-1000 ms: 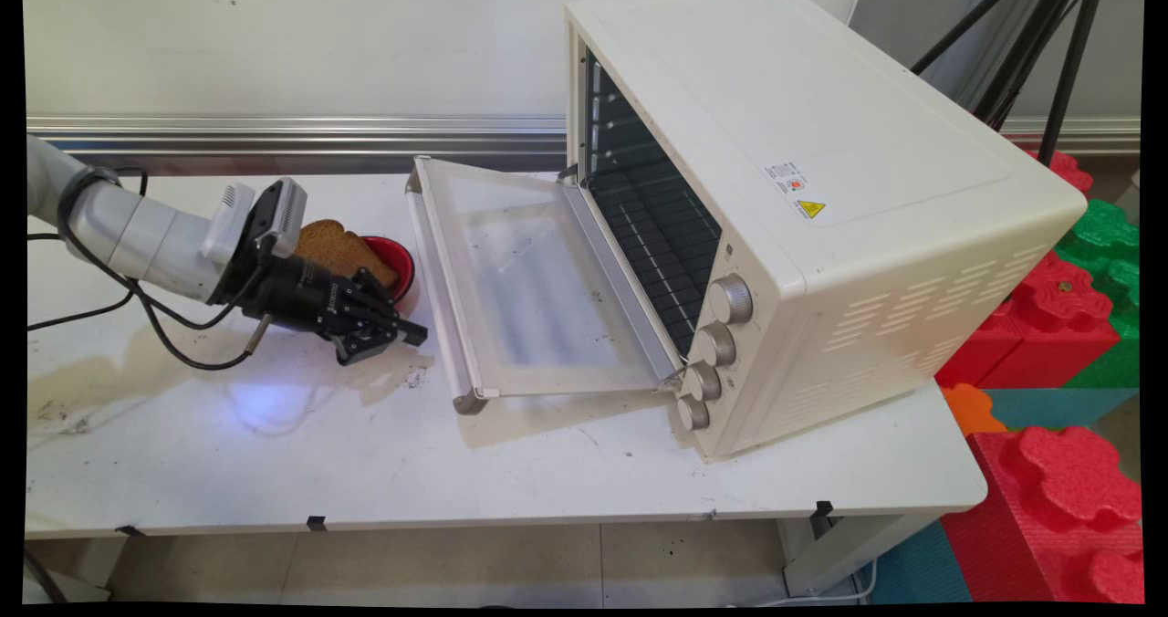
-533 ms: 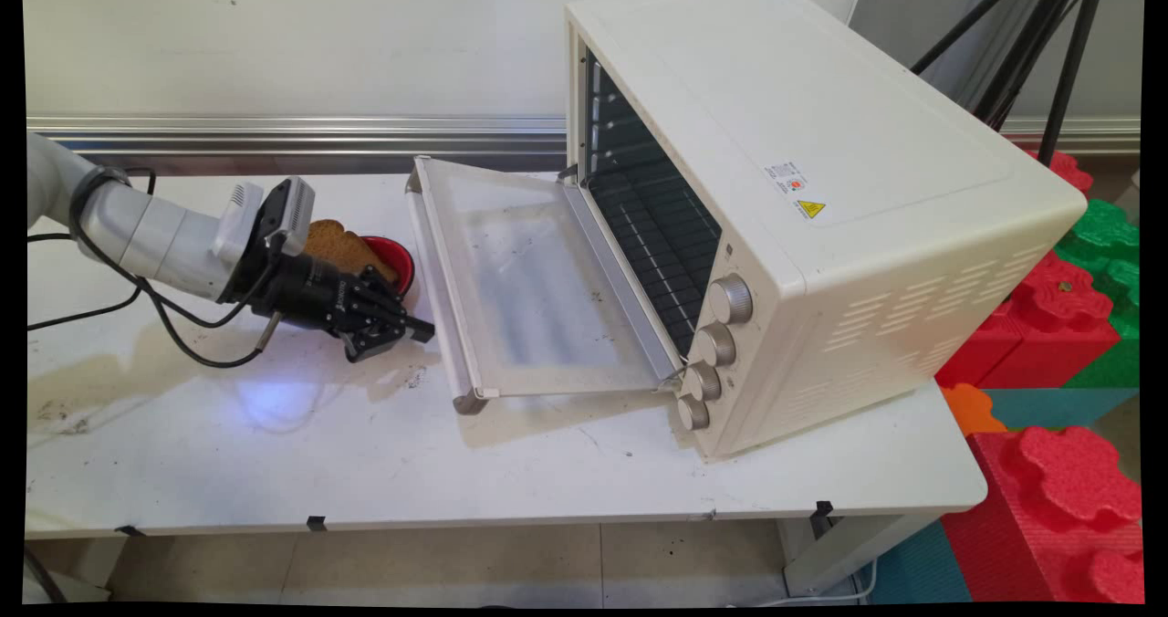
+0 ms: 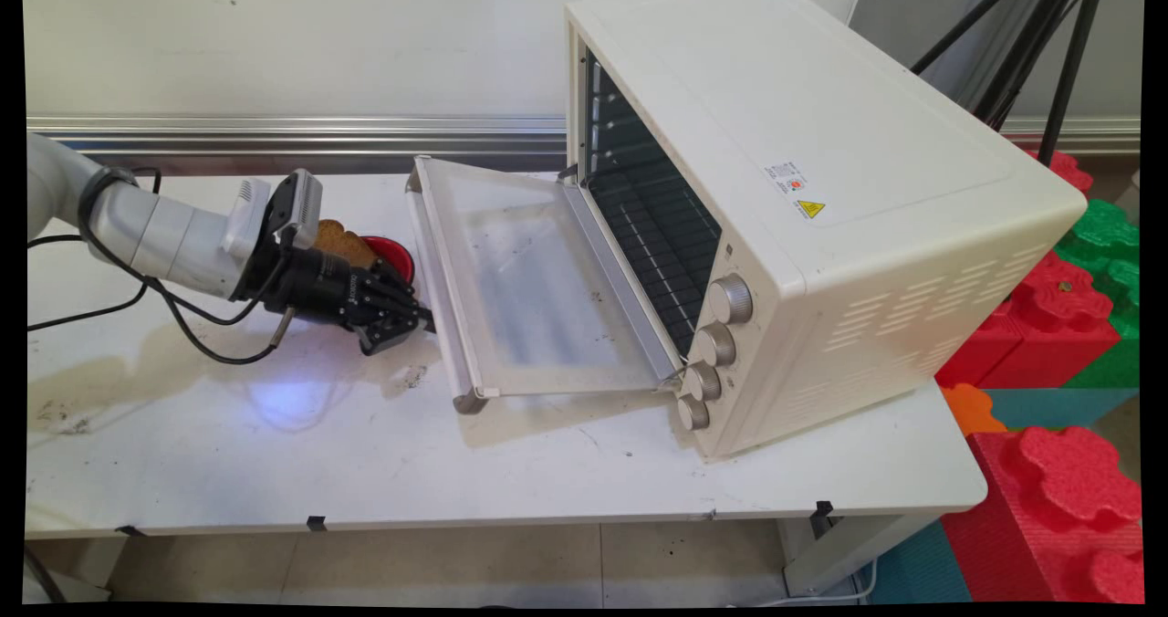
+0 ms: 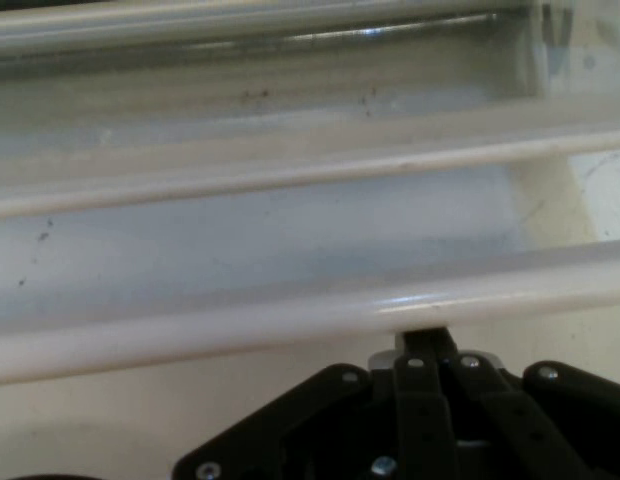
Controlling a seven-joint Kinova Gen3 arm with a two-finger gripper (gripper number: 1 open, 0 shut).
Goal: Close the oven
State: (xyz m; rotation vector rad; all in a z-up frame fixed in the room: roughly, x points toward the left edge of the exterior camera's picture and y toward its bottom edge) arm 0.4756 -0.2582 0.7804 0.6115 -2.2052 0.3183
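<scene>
— Where is the gripper [image 3: 422, 318] just now?

— Low over the white table [image 3: 365, 453], reaching in from the left toward the oven door's handle [image 3: 445, 307]. In the main view its tip lies at or just short of the handle bar, about halfway along it. The hand view shows the handle [image 4: 310, 320] as a pale rounded bar running across straight ahead, right at the fingers' tips.

— And the fingers?

— Drawn together to a narrow point, with nothing between them; the hand view shows them meeting at the middle, just under the bar.

— How does the oven look?

— The toaster oven [image 3: 803, 197] is cream-coloured, with four knobs [image 3: 712, 352] down its front corner. Its door [image 3: 529, 279] hangs fully open and lies flat, glass pane upward, showing the dark rack inside.

— What sits near the hand?

— Behind the gripper stands a red bowl [image 3: 394, 256] with a slice of toast [image 3: 342, 241] leaning in it, partly hidden by the wrist. Only the main view shows these; the hand view gives just the handle, the door glass [image 4: 270, 230] beyond it and a strip of table.

— Anything off the table?

— Red and green foam blocks [image 3: 1068, 325] at the right, and black tripod legs [image 3: 1049, 42] behind the oven.
</scene>
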